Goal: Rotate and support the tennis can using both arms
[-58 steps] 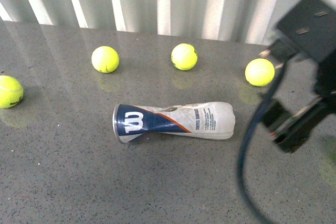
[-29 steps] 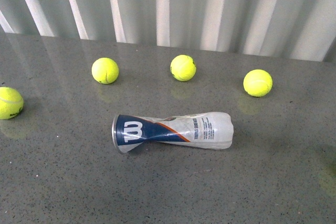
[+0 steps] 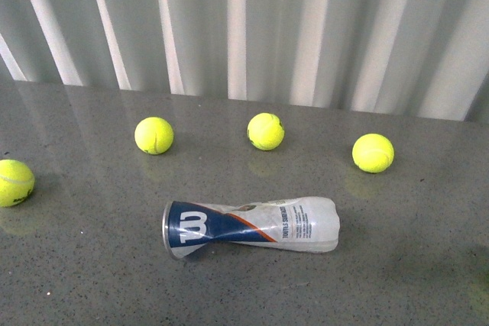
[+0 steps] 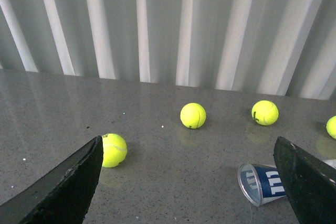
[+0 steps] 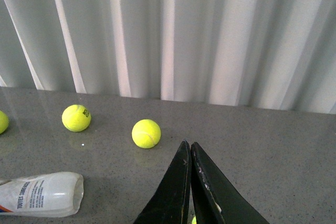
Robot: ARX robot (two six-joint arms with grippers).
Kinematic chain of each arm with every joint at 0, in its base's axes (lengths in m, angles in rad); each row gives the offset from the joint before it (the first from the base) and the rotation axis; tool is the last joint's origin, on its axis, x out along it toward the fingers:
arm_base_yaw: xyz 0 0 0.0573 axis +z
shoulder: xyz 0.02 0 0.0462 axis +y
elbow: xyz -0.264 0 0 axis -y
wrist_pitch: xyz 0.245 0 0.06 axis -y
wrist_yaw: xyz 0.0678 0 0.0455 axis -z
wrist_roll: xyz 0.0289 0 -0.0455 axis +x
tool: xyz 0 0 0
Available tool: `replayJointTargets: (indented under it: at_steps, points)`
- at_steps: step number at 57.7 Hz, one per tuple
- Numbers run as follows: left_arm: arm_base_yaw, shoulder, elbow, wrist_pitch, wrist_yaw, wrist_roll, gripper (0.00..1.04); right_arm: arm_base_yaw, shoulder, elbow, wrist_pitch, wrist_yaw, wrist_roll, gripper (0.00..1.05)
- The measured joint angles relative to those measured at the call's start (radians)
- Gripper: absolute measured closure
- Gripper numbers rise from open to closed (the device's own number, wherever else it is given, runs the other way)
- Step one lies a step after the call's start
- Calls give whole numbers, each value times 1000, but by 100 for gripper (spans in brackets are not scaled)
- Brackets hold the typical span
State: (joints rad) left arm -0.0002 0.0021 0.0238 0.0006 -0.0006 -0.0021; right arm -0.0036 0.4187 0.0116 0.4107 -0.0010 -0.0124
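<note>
The tennis can (image 3: 252, 227) lies on its side on the grey table, crumpled in the middle, its metal-rimmed open end to the left and its clear base to the right. Neither arm shows in the front view. In the left wrist view my left gripper (image 4: 188, 142) is open wide and holds nothing. The can's rimmed end (image 4: 260, 182) lies just inside one of its fingers (image 4: 307, 182), apart from it. My right gripper (image 5: 188, 144) is shut with nothing held. The can's clear base (image 5: 42, 194) lies well off to its side.
Several yellow tennis balls sit loose behind the can: one ball (image 3: 153, 135), a second ball (image 3: 265, 130), a third ball (image 3: 373, 153), and another ball (image 3: 14, 182) at the far left. A white pleated curtain (image 3: 244, 28) closes off the table's far edge.
The right arm, seen at the right of the front view a second ago, has left that view. The whole scene now sits lower in the picture. The can lies as before.
</note>
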Motion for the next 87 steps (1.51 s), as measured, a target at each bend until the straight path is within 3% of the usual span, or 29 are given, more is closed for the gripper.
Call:
replayJointTargets:
  at_steps: [41,47,61,79,83,87]
  points:
    - [0,0,0,0,0,0,7,1,-251,-8,-240,0,2,101]
    - [0,0,0,0,0,0,7,1,-383,-7,-402,0,2,101]
    - [0,0,0,0,0,0,7,1,-414,-7,-410,0,2,101]
    - [3,13,6,-20,11,-8,7,1,-414,-7,-410,0,2,44]
    - [3,146,80,-162,49,-50,7,1,-413,-7,-410,0,2,32]
    - [-1,367,150,-69,35,-48,7,1,-415,-7,-410,0,2,19]
